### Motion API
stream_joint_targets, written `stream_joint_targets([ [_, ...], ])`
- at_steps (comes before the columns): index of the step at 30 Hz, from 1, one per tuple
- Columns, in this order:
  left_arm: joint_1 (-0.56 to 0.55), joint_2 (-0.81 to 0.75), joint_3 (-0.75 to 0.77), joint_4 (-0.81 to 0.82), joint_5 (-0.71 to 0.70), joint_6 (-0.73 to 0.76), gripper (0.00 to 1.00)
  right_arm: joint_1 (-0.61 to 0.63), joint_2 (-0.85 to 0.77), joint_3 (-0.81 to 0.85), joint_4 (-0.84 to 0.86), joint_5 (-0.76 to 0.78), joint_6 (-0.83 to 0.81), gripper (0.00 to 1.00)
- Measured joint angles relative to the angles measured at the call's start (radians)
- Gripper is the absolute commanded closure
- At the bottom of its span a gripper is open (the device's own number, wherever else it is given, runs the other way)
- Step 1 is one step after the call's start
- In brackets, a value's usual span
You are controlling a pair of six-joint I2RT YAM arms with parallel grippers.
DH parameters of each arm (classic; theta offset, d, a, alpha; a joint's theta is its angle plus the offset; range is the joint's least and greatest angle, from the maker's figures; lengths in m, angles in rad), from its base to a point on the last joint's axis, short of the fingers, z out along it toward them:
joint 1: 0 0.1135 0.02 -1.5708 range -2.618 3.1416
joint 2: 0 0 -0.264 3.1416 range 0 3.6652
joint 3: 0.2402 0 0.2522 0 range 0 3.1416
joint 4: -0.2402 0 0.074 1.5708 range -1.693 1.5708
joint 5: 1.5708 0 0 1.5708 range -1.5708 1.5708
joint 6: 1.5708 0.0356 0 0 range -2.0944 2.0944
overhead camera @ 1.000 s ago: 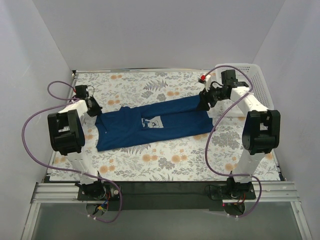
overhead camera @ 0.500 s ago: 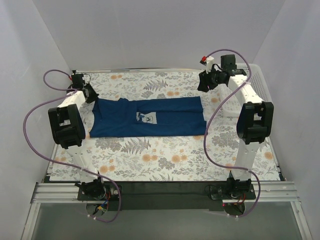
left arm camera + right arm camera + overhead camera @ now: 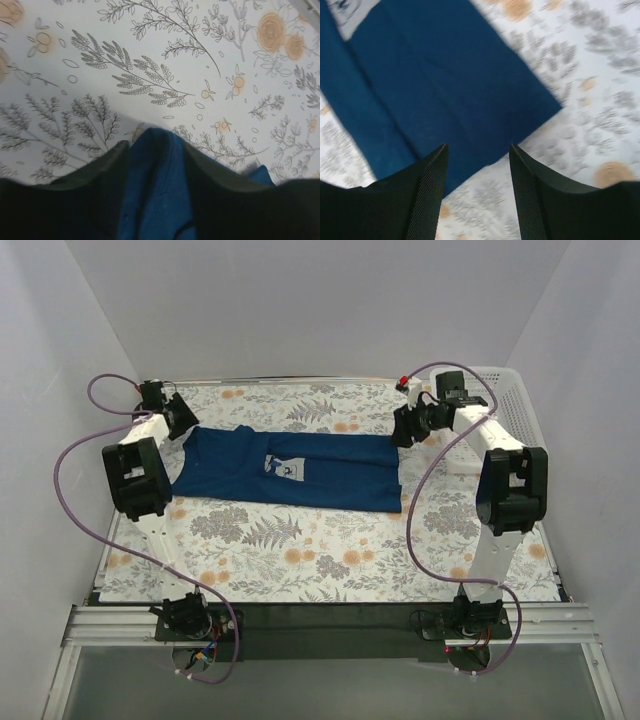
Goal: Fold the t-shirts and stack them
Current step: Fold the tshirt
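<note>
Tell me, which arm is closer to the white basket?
Right. The right fingers hang by the shirt's hem end, near the basket; the left fingers sit at the shirt's opposite end, far from it.

— What colour is the t-shirt (image 3: 335, 475)?
— Navy blue all over, with a pale square print (image 3: 284, 468) bearing a small dark figure.
— And the tablecloth (image 3: 300, 550) under it?
— White, patterned with grey ferns and leaves and with orange flowers.
— At the far right?
— A white lattice basket (image 3: 520, 405). The cables (image 3: 56, 478) are purple; the arms (image 3: 133, 480) are white and black.
</note>
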Motion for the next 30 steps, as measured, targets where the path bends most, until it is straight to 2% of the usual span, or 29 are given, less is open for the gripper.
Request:
stream_joint_targets([
  [5,0.037,-0.241,-0.191,0.021,-0.008,-0.006,0.38,0.024,-0.193,-0.274,-0.011,-0.103,-0.021,0.5],
  [10,0.064,-0.578,-0.462,0.085,-0.029,0.023,0.39,0.066,-0.306,-0.44,0.019,-0.134,0.018,0.53],
  [12,0.07,-0.649,-0.533,0.096,-0.019,0.05,0.4,0.077,-0.315,-0.476,0.032,-0.129,0.041,0.53],
  [13,0.071,-0.658,-0.556,0.097,-0.011,0.072,0.41,0.078,-0.315,-0.492,0.041,-0.122,0.056,0.53],
  [17,0.072,-0.6,-0.618,0.089,0.044,0.166,0.55,0.074,-0.314,-0.536,0.072,-0.087,0.098,0.54],
  [22,0.072,-0.515,-0.627,0.047,0.113,0.262,0.54,0.059,-0.314,-0.538,0.097,-0.077,0.116,0.55],
  [30,0.072,-0.506,-0.636,0.011,0.15,0.338,0.52,0.014,-0.314,-0.539,0.1,-0.089,0.109,0.55],
])
